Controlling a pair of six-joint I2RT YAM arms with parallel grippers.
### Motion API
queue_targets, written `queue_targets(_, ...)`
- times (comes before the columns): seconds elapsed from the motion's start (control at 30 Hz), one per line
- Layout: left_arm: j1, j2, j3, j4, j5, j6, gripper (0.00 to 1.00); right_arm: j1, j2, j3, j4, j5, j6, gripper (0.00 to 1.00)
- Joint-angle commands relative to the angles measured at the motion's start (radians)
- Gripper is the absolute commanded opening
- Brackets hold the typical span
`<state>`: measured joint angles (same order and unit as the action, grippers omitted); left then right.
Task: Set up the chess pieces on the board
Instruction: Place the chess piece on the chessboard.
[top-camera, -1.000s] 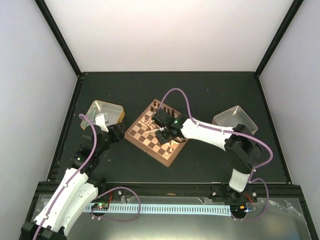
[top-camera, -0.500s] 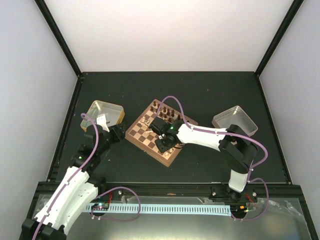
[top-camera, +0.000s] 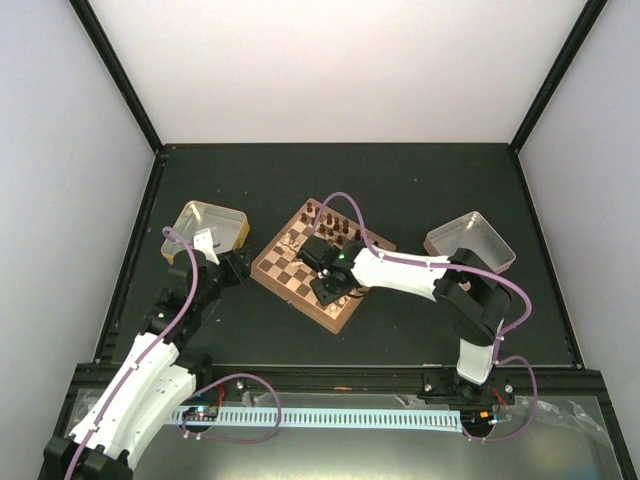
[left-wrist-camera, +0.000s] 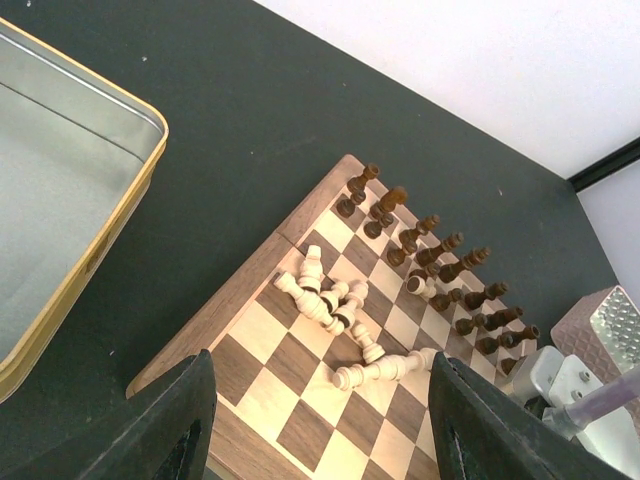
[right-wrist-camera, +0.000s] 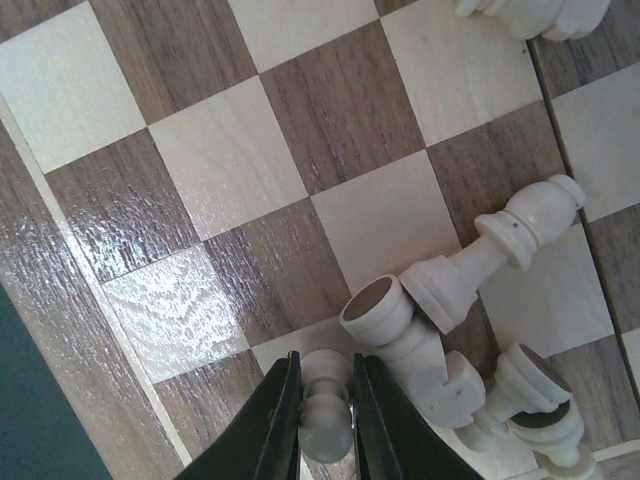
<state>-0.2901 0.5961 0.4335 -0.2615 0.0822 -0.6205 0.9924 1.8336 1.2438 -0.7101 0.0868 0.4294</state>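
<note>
Right gripper is clamped on a cream piece at the edge of the board; we judge it light, hard and slippery, best held around its narrow waist.

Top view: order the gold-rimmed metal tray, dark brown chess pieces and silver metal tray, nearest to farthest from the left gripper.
1. Gold-rimmed metal tray, beside the left gripper.
2. Dark brown chess pieces, in the middle.
3. Silver metal tray, far right.
</note>
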Motion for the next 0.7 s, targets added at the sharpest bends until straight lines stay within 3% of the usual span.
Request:
queue_targets(0.0, -0.004, 0.004, -0.007, 0.029, -0.001, 0.007, 0.6, -0.002, 0.007, 0.011, -0.03, 0.037, 0.011, 0.17)
queue_targets(0.2, -0.004, 0.005, -0.007, 0.023, 0.002, 0.007, 0.61, -0.003, -0.004, 0.033, -0.035, -0.013, 0.016, 0.26)
queue_targets(0.67, -0.004, -0.001, 0.002, 0.027, 0.005, 0.021, 0.61, -0.072, -0.173, -0.009, 0.02, 0.079, 0.118, 0.32)
